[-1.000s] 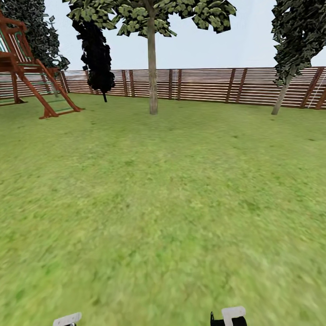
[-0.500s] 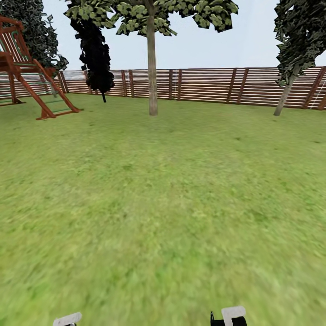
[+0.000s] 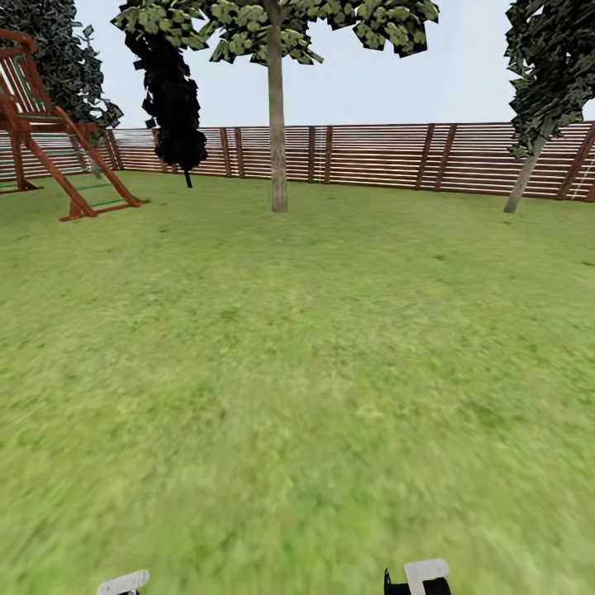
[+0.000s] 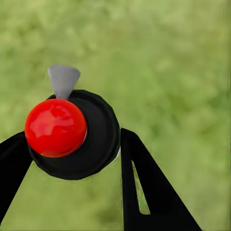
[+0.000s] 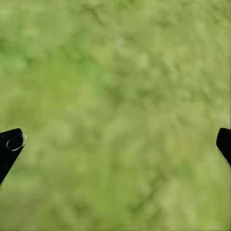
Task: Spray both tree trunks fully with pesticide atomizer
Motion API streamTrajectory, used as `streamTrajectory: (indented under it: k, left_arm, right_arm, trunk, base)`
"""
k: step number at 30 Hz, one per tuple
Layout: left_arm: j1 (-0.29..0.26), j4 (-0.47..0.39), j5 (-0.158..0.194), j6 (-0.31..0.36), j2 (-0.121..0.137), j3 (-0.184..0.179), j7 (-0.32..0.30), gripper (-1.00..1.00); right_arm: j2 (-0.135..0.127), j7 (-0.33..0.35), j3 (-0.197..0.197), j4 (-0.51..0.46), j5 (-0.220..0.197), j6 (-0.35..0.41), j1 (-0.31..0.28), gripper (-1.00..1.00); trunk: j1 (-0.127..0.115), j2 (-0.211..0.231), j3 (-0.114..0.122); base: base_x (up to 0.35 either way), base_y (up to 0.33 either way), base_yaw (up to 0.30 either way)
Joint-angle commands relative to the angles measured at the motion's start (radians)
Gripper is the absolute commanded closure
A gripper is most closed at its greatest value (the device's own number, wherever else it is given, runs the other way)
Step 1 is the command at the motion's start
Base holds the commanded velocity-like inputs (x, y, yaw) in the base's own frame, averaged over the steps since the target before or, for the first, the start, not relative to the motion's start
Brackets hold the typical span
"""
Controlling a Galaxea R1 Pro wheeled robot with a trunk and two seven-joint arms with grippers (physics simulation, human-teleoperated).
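Your left gripper [image 4: 72, 154] grasps one pesticide atomizer [image 4: 72, 134], black with a round red top, above the grass, your right gripper [image 5: 115, 144] is released, and two bare-trunked trees [image 3: 278, 124] [image 3: 529, 165] stand before the fence [image 3: 372, 155].

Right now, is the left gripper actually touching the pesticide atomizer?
Touching. In the left wrist view the left gripper has its two black fingers pressed against opposite sides of the pesticide atomizer, no gap visible, with blurred grass behind.
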Motion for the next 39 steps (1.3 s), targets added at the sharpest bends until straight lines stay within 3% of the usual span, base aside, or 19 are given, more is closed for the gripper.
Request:
streamTrajectory:
  k: [1,39]
  left_arm:
    - [0.000,0.000,0.000,0.000,0.001,0.000,0.000,1.00]
    - [0.000,0.000,0.000,-0.001,0.000,0.000,0.000,1.00]
  right_arm:
    - [0.000,0.000,0.000,0.000,0.000,0.000,0.000,-1.00]
    - [0.000,0.000,0.000,0.000,0.000,0.000,0.000,-1.00]
  trunk:
    - [0.000,0.000,0.000]
    - [0.000,0.000,0.000]
  base:
    - [0.338,0.000,0.000]
    - [0.338,0.000,0.000]
